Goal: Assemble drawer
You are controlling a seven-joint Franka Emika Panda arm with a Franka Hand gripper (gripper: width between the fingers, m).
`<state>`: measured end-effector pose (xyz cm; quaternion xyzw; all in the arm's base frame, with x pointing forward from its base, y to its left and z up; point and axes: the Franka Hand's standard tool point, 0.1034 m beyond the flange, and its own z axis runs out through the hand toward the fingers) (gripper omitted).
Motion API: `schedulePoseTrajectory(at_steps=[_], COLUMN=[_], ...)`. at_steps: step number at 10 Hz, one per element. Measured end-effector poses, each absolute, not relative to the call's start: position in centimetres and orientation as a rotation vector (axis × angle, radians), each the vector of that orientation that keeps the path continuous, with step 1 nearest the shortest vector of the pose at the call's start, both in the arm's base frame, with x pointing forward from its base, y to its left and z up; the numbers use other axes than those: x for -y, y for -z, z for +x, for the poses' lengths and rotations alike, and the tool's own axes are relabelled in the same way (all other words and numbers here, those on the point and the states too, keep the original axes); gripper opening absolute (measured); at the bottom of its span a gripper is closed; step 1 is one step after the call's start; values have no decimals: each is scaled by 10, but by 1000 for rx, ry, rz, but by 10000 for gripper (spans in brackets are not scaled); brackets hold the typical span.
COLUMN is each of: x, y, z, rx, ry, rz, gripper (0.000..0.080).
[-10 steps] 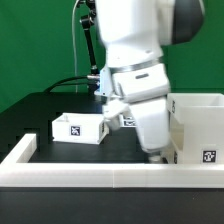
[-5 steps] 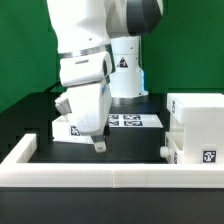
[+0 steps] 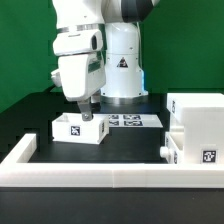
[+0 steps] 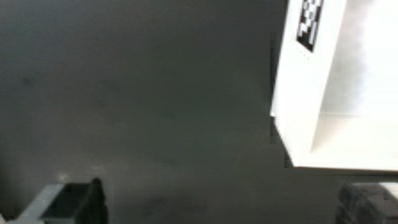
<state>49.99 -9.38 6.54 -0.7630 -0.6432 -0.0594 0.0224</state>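
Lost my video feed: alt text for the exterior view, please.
The arm's gripper hangs over the front edge of a small open-top tray on the black table, at the exterior view's left. The large cube-shaped housing stands at the exterior view's right, the marker board lying between them, farther back.

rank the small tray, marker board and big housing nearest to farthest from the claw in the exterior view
1. small tray, just below the claw, on the exterior view's left
2. marker board, behind it, mid-table
3. big housing, far on the exterior view's right
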Motion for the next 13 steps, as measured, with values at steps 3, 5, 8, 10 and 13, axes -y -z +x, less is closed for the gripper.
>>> schedulePoseTrajectory(at_steps=[3, 5, 8, 10, 13], x=[93, 95, 98, 95, 95], y=[-65, -66, -62, -55, -56], z=[500, 500, 471, 459, 462], rx=[1776, 1576, 1090, 868, 593], ry=[177, 191, 216, 213, 212], rz=[-2516, -2648, -2899, -2959, -3011], gripper=[649, 649, 649, 649, 649])
